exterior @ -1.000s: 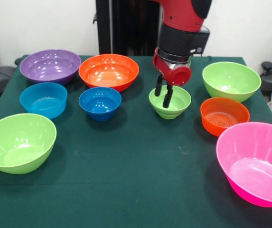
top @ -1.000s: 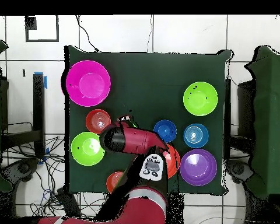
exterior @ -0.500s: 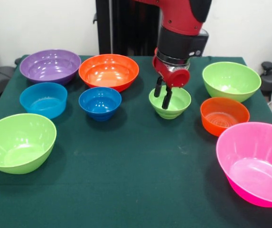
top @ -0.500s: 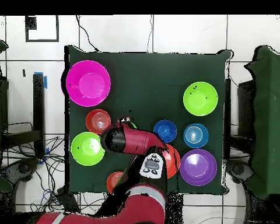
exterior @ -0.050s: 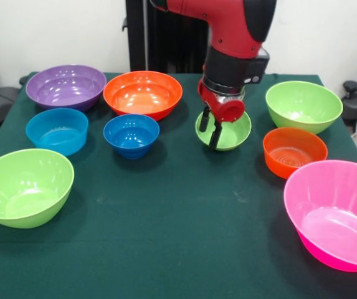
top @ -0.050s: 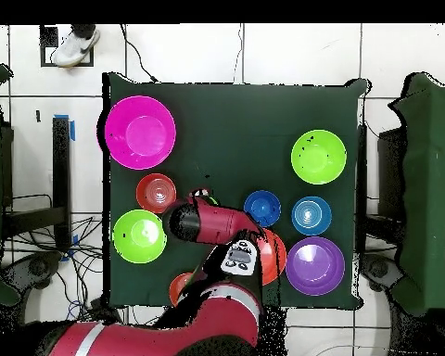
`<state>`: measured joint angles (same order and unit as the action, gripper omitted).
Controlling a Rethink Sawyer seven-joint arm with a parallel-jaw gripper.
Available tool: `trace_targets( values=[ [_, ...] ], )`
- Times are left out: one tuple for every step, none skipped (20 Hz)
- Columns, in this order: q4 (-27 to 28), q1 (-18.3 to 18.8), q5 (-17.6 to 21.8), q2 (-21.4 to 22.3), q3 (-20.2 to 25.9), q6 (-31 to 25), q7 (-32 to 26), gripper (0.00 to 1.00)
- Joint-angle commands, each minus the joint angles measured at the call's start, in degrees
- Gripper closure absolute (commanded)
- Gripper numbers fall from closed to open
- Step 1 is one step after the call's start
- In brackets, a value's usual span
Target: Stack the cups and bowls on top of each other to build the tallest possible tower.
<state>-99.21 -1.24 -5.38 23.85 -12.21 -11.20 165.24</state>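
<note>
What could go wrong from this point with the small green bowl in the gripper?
The gripper pinches only the near rim of the small lime green bowl, which hangs tilted, so it may slip or swing free. The small orange bowl and the large lime green bowl sit close on one side, so a low carry could knock them.

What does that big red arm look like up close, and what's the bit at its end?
The arm is thick, rounded and glossy red, with a black cylindrical section near the wrist. Below that sits a red rounded cap trimmed with a silver ring. From it hang two slim black fingers, the tool. From overhead, a light grey panel with dark buttons shows on the arm.
</note>
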Motion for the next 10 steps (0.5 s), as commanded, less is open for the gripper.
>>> trace_targets(
  values=[
    [5.1, -2.0, -3.7, -4.2, 2.7, -0.3, 5.8, 0.0],
    [5.5, -2.2, -4.0, -4.5, 2.6, -0.3, 5.8, 0.0],
    [5.8, -2.4, -4.3, -4.7, 2.5, -0.4, 5.8, 0.0],
    [6.1, -2.6, -4.7, -5.1, 2.3, -0.3, 6.1, 0.0],
    [6.2, -2.7, -5.0, -5.1, 2.3, -0.3, 6.1, 0.0],
    [6.3, -2.8, -5.3, -5.2, 2.2, -0.3, 6.2, 0.0],
    [6.4, -2.9, -5.6, -5.2, 2.1, -0.3, 6.2, 0.0],
    [6.6, -3.0, -5.9, -5.3, 2.0, -0.4, 6.2, 0.0],
    [6.3, -2.9, -6.0, -5.1, 2.0, -0.3, 6.0, 0.0],
    [6.2, -2.9, -6.2, -5.0, 2.0, -0.4, 5.9, 0.0]
  ],
)
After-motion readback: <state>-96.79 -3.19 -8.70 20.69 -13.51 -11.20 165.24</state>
